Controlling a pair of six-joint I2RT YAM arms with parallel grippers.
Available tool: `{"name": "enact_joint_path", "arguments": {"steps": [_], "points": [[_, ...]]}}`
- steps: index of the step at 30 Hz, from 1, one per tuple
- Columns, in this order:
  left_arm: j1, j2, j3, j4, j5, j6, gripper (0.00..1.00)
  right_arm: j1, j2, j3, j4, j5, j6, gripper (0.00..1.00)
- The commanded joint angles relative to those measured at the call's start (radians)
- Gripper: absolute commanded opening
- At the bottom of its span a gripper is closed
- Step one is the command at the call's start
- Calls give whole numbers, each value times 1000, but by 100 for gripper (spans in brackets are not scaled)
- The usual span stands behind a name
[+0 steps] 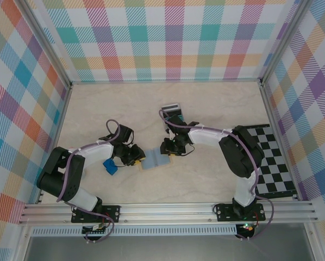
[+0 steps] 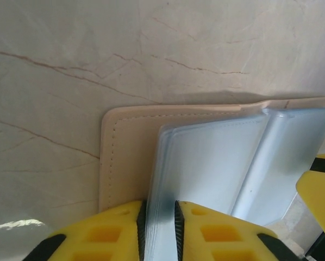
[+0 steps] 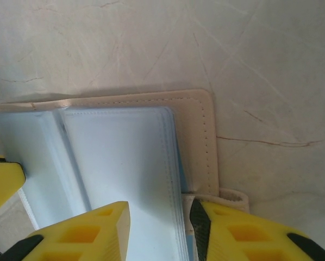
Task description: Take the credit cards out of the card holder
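Observation:
The card holder (image 1: 154, 161) lies open mid-table, tan outside (image 2: 124, 152) with blue-grey clear sleeves (image 2: 206, 163). My left gripper (image 1: 134, 157) (image 2: 160, 231) is closing on the left stack of sleeves, which stands up between its pads. My right gripper (image 1: 171, 150) (image 3: 160, 234) stands partly open astride the holder's right edge (image 3: 198, 136), one fingertip (image 3: 92, 234) over the sleeves and the other against the cover's strap tab (image 3: 230, 198). Two credit cards (image 1: 172, 110), one pale with a dark stripe and one teal, lie on the table just beyond the right gripper.
A small bright-blue block (image 1: 110, 166) sits just left of the left gripper. A black-and-white checkered mat (image 1: 271, 160) covers the right side of the table. Plaid walls (image 1: 162, 38) enclose the back and both sides.

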Motion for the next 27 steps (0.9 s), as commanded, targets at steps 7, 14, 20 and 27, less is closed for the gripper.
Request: {"name": "enact_joint_path", "arguments": {"steps": [7,14,20,27], "points": [[-20,5,38,92,104,6,0,17,72,8,-15,-2,6,35],[-51,50,44,191,176,-20,0,21,88,13,-12,-17,5,33],[-69,100,64,187,165,-18,0,24,90,10,-7,-30,5,30],[-69,71,79,172,168,-11,0,24,45,3,-1,-25,-1,30]]}}
